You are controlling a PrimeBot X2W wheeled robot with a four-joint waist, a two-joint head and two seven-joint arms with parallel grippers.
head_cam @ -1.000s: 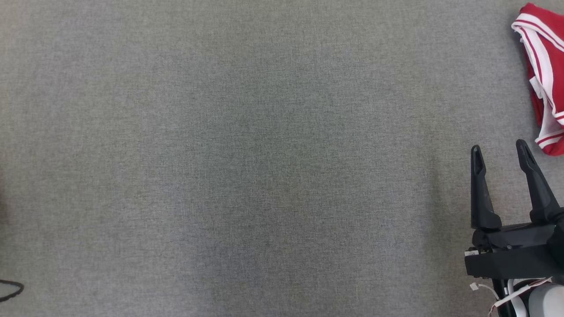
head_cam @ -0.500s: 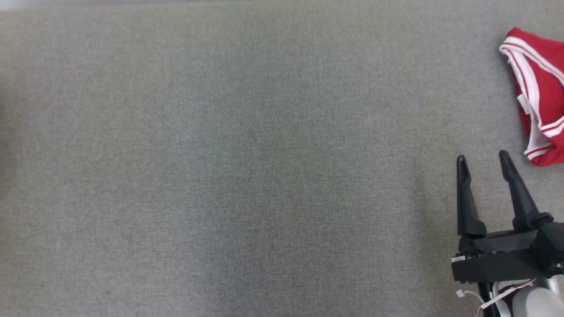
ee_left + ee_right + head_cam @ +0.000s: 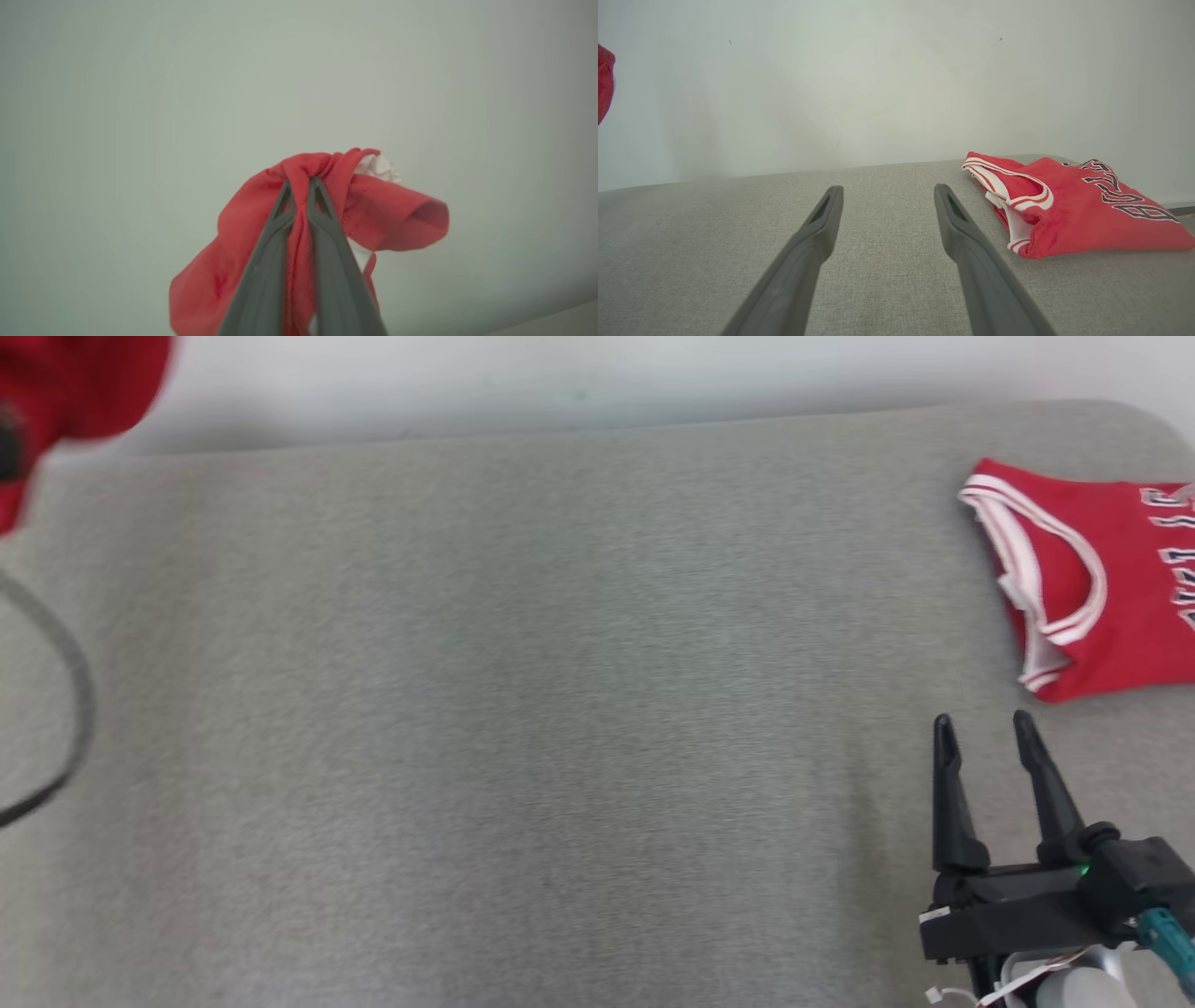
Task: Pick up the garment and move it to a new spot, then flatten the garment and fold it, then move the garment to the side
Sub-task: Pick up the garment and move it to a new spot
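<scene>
Grey fabric surface (image 3: 523,709) against pale wall (image 3: 579,383)

The desk (image 3: 523,728) is covered in grey woven fabric. Its far edge meets a pale wall along the top of the frame, and its upper right corner is rounded. 1 folded red jersey (image 3: 1102,616) with white trim and lettering lies flat on it at the upper right.

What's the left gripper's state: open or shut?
Shut. The left gripper has its fingers nearly together, pinching a bunched red garment.
</scene>
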